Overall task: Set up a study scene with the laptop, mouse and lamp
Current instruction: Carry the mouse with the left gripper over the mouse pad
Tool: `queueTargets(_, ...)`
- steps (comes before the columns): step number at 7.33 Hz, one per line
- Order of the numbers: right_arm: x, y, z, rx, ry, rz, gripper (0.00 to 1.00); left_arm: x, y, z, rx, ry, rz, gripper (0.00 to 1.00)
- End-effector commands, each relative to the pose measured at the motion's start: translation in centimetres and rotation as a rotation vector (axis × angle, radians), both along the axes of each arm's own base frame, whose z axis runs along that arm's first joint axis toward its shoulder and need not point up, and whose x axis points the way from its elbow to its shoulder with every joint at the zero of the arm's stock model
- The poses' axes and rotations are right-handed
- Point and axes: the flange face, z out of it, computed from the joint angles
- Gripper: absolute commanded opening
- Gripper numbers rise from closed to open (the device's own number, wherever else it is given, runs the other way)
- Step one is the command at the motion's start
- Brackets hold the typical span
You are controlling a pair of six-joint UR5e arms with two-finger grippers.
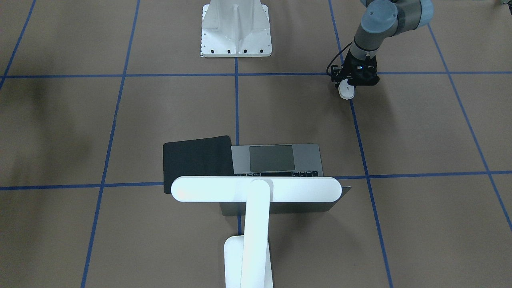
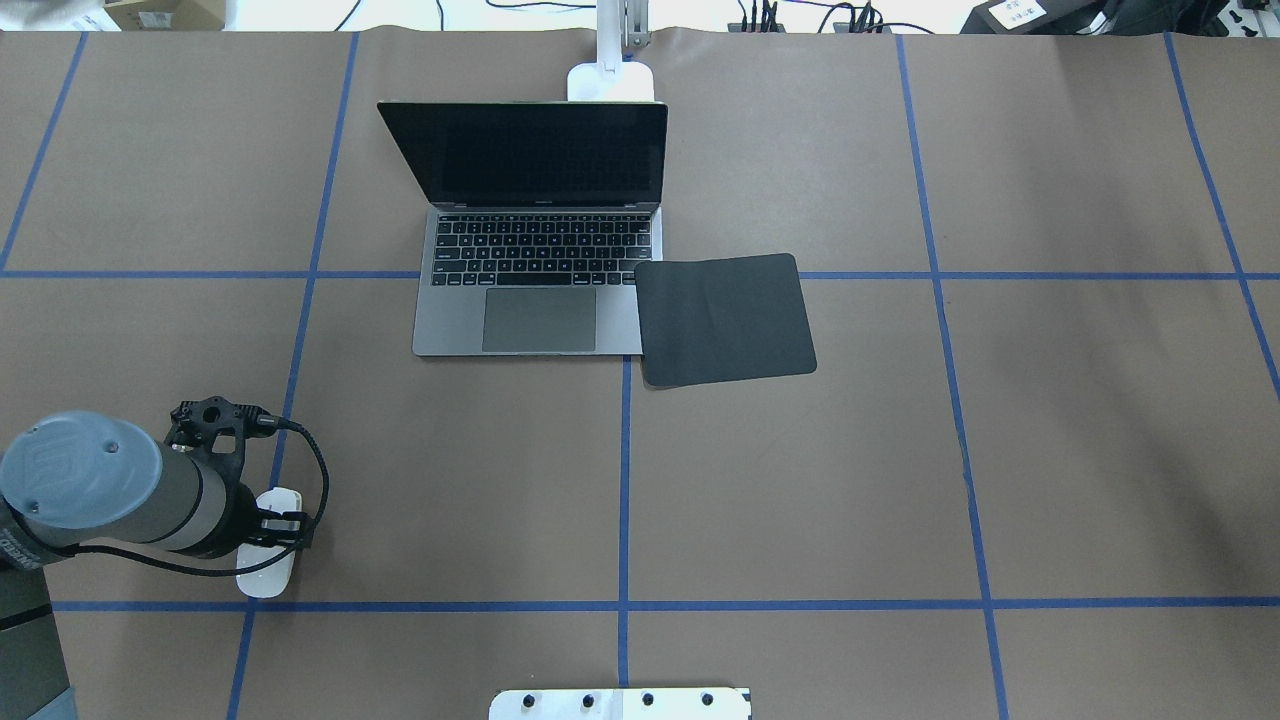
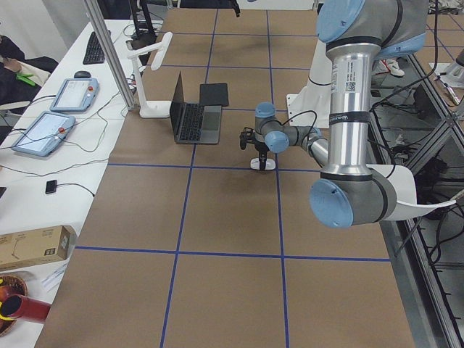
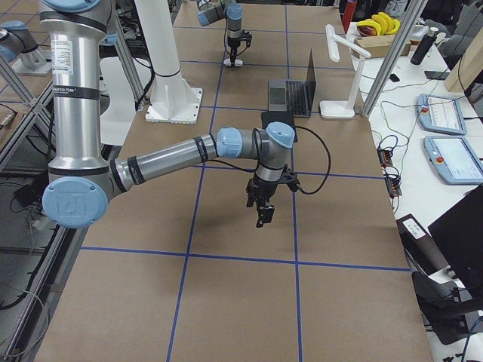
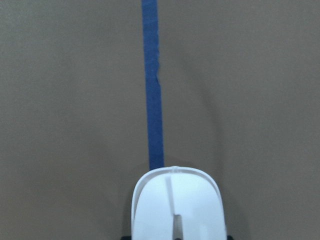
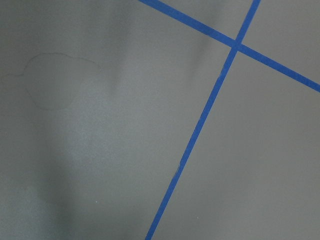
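Left claw grips the mouse on the brown, blue-taped table; right claw hangs, open and empty.

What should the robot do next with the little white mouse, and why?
Probably lift the mouse a little, once the grip is firm. The left gripper sits right over it with its jaws at the mouse's sides, yet the mouse lies near the robot, far from the laptop and the black mat beside it.

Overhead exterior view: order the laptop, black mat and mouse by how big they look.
1. laptop, clearly largest
2. black mat
3. mouse, smallest by far, even allowing for the part that is hidden
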Motion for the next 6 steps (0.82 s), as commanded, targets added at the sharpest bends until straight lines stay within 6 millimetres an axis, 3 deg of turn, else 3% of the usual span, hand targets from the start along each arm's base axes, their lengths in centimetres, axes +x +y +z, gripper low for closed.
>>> queueTargets(1, 0.0, -0.1, -0.3, -0.006, -0.013, 0.010, 1.00, -0.5, -2.3, -5.9, 0.009, 0.028, -0.037, 0.19)
queueTargets(3, -0.7, 0.1, -0.2, -0.050, -0.089, 0.026, 1.00, 2.4, -5.7, -16.4, 0.018, 0.030, -0.063, 0.19)
queueTargets(4, -0.5, 0.0, -0.3, -0.052, -0.104, 0.033, 1.00, 2.8, -6.0, -19.1, 0.028, 0.051, -0.066, 0.19)
queueTargets(6, -0.7, -0.1, -0.6, -0.051, -0.126, 0.037, 1.00, 3.3, -6.6, -22.5, 0.045, 0.103, -0.081, 0.19)
